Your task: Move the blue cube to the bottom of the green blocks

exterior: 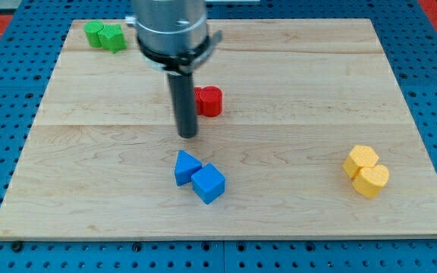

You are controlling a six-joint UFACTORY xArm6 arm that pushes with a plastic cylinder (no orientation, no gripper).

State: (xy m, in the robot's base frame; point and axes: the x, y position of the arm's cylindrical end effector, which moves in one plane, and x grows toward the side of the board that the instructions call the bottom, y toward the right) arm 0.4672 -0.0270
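Blue cube sits lower centre of the frame, turned corner-on so it looks like a diamond, touching a blue wedge-shaped block on its upper left. My tip is just a bare rod, nothing to spread or pinch, sitting just above bare table behind both blues. Red block is beside the rod. Two green blocks huddle top left on the wooden board; two yellow blocks lower right.
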